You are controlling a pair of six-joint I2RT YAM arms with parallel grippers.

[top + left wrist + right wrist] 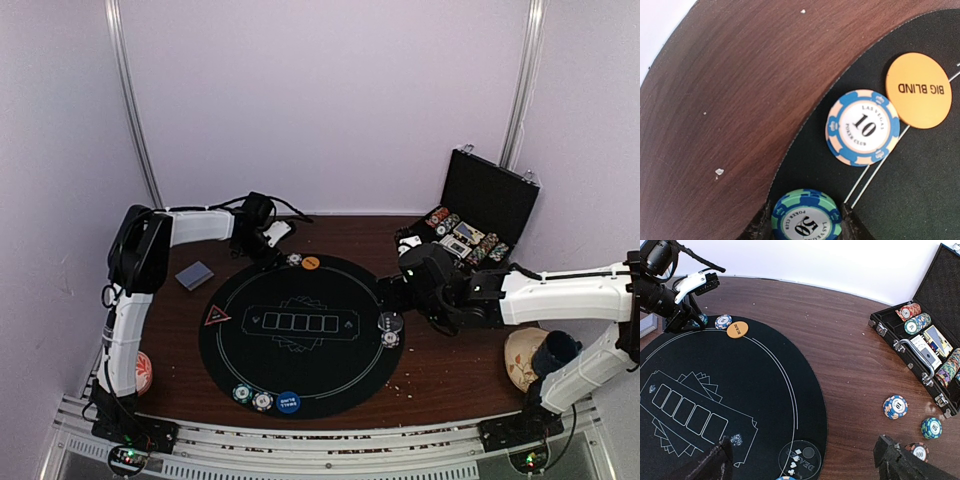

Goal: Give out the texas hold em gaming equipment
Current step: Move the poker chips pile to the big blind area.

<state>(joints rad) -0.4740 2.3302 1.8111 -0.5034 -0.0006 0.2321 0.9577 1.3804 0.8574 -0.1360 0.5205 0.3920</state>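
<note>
In the left wrist view my left gripper (806,226) is shut on a green-and-blue 50 poker chip (806,219), low over the far-left edge of the black round mat (920,190). A blue-and-peach 10 chip (863,127) and the orange Big Blind disc (918,90) lie on the mat just beyond it. My right gripper (805,465) hangs open over the mat's right edge, above the clear dealer button (800,461); nothing is between its fingers. The top view shows a red triangle marker (217,317), a blue Small Blind disc (288,402) with two chips (252,397) beside it, and a grey-blue card deck (194,275).
An open black case (925,352) with chip stacks and cards stands at the back right. Three loose chips (895,406) lie on the wood near it. Patterned dishes sit at the near left (143,372) and near right (522,360), the right one holding a dark blue cup (555,352).
</note>
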